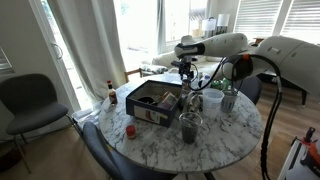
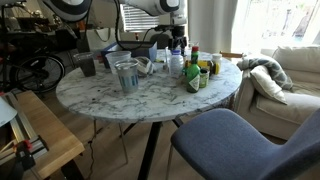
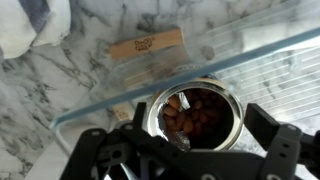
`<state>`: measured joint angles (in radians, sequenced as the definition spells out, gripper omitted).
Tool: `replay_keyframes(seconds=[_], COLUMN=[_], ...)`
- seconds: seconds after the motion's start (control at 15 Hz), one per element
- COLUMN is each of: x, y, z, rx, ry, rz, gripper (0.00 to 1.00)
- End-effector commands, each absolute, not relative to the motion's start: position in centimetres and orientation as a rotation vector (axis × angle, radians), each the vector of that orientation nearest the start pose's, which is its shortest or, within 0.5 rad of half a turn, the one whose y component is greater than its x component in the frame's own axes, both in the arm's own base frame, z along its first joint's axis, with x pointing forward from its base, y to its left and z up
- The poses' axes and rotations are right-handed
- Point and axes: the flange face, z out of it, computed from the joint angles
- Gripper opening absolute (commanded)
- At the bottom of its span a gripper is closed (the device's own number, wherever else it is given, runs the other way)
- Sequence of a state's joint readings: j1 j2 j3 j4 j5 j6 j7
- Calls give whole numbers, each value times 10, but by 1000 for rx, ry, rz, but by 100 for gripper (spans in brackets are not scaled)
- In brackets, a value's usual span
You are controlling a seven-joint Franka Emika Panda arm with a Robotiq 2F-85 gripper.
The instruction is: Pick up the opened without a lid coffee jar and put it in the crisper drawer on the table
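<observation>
Coffee jar (image 3: 195, 115): upright, long axis vertical, lidless mouth facing the wrist camera, brown contents showing; inside the drawer's outline, just past its rim.
Claw (image 3: 186, 140): fingers (image 3: 272, 135) spread wide open around the jar.
Crisper drawer (image 3: 200, 71): clear rim runs diagonally; ribbed floor lies open right of the jar.
Desk (image 3: 90, 70): marble; a tan packet (image 3: 147, 45) lies outside the rim, apart from it.
Exterior view: claw (image 1: 187, 75) hangs beside the dark box (image 1: 150, 100).
</observation>
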<state>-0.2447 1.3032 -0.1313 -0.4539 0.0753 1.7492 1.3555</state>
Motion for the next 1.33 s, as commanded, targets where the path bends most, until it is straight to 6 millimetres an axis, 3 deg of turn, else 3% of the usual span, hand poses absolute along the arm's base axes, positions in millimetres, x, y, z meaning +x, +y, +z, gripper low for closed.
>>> replay_keyframes(seconds=[0.0, 0.6, 0.93, 1.2, 1.27], x=[765, 740, 741, 742, 743], y=[-223, -208, -204, -208, -203], z=[265, 329, 365, 387, 380], rx=[-2279, -2770, -3052, -3172, -3120], ry=[2322, 1991, 1616, 1247, 1397], rz=[50, 266, 226, 195, 201], gripper=[100, 100, 100, 100, 100])
